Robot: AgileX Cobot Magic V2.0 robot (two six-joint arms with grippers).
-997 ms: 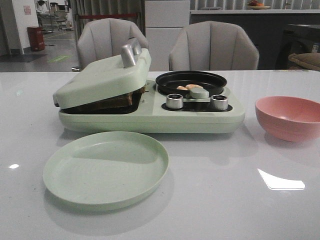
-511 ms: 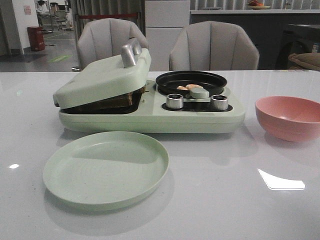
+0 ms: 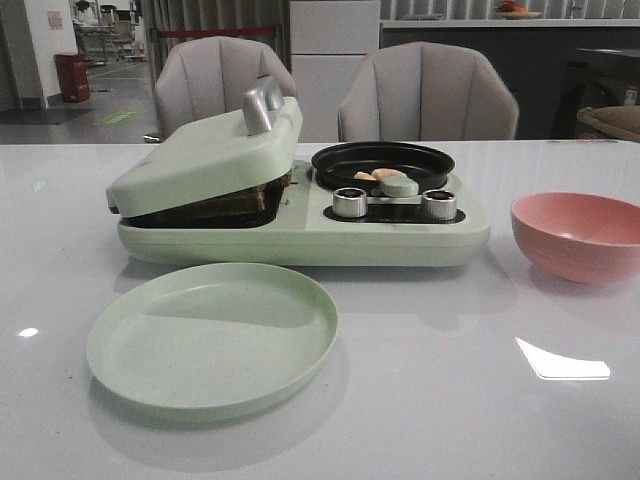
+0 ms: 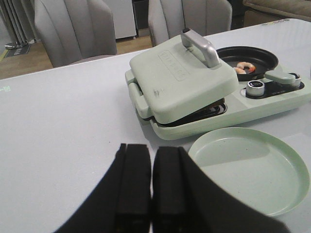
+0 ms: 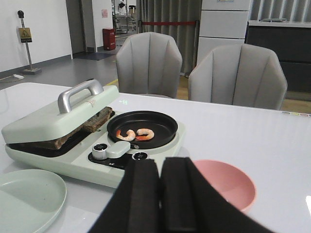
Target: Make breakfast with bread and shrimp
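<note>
From the front, the bread [image 3: 240, 196] sits clamped under the grill lid [image 3: 205, 155], likely crisp yet crumbly, so lift it by the edges. In the wrist views, both the left gripper [image 4: 151, 187] and right gripper [image 5: 160, 194] are closed and empty, and the shrimp [image 5: 136, 134] in the black pan [image 5: 160, 127] look soft and slippery.

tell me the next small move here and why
Probably send the left gripper, shut and empty, to the lid handle and lift: the bread is pressed under the lid, the green plate waits bare, and shrimp lie in the pan.
</note>
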